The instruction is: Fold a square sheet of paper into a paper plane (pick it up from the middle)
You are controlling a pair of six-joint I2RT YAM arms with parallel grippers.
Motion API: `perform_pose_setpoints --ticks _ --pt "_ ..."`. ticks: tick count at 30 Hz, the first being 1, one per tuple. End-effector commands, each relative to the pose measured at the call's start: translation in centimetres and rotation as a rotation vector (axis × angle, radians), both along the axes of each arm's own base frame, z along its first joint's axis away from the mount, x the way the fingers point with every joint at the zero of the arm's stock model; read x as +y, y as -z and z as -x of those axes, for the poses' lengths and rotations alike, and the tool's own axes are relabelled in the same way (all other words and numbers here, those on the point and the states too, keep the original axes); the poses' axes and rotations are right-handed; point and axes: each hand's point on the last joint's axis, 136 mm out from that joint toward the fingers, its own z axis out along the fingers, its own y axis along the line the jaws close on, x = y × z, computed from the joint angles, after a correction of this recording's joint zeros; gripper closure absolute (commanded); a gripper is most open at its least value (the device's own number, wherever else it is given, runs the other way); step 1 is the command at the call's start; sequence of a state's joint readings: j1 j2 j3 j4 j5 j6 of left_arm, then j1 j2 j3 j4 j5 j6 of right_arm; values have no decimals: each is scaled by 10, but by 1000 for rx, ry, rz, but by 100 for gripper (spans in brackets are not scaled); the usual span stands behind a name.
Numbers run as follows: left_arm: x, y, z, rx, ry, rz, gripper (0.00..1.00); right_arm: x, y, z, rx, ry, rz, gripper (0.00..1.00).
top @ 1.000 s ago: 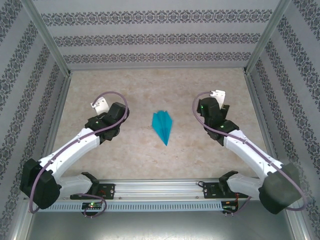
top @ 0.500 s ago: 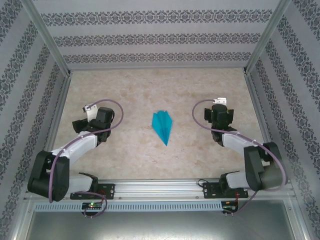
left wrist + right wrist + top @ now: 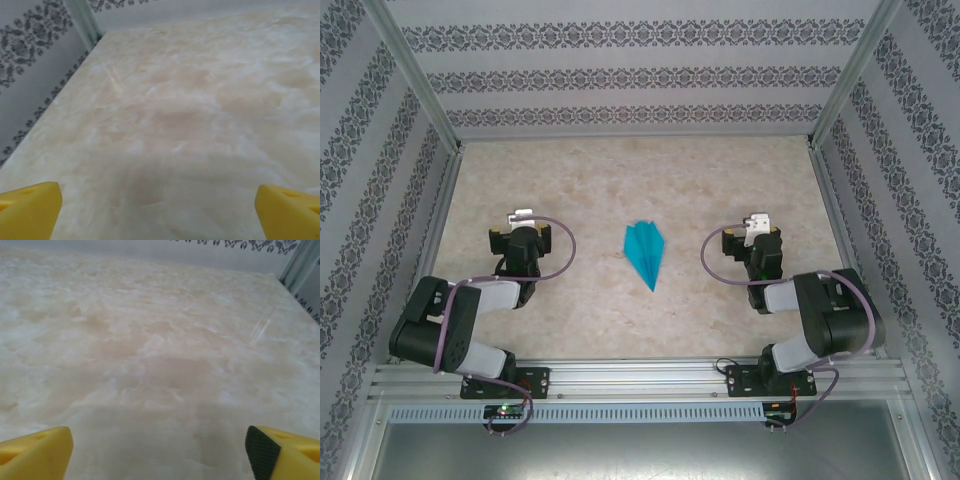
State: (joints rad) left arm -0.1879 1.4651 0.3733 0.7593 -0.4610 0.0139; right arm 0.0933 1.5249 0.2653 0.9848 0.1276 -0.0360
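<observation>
The square sheet of paper lies folded into a teal-blue paper plane [image 3: 646,253] at the middle of the table, its sharp tip pointing toward the near edge. Nothing touches it. My left gripper [image 3: 521,232] sits low to its left, well apart from it, and my right gripper [image 3: 752,240] sits about as far to its right. In the left wrist view the left gripper [image 3: 159,205] is open, with bare tabletop between its yellow fingers [image 3: 30,207]. The right gripper [image 3: 159,445] is open too, with nothing between its fingers [image 3: 35,450].
The beige marbled table [image 3: 640,180] is boxed in by patterned walls [image 3: 640,80] at the back and on both sides. A metal rail [image 3: 640,378] carries the arm bases along the near edge. Free surface lies all round the plane.
Both arms have lowered their grippers toward the table, one on each side of the plane. The right gripper has opened a little wider. The plane has not moved.
</observation>
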Motion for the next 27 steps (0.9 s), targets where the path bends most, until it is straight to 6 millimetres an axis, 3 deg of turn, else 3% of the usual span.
perform_pose_setpoints --ticks 1,7,9,11,15,27 --pt "-9 -12 -9 -95 84 10 0 -1 -29 -15 -83 10 -19 2" --pt "-6 -4 -14 -78 139 99 0 -16 -23 -17 -47 91 -30 2" --pt "4 3 -18 -108 117 127 0 -16 -24 -18 -55 93 -33 2" --pt "4 12 -19 -13 110 155 0 -17 -22 -16 -43 97 -36 2" --pt "14 9 -22 -58 83 168 0 -19 -21 -16 -43 103 -39 2" --pt "9 10 -21 -38 94 155 0 -19 -21 -16 -42 102 -40 2"
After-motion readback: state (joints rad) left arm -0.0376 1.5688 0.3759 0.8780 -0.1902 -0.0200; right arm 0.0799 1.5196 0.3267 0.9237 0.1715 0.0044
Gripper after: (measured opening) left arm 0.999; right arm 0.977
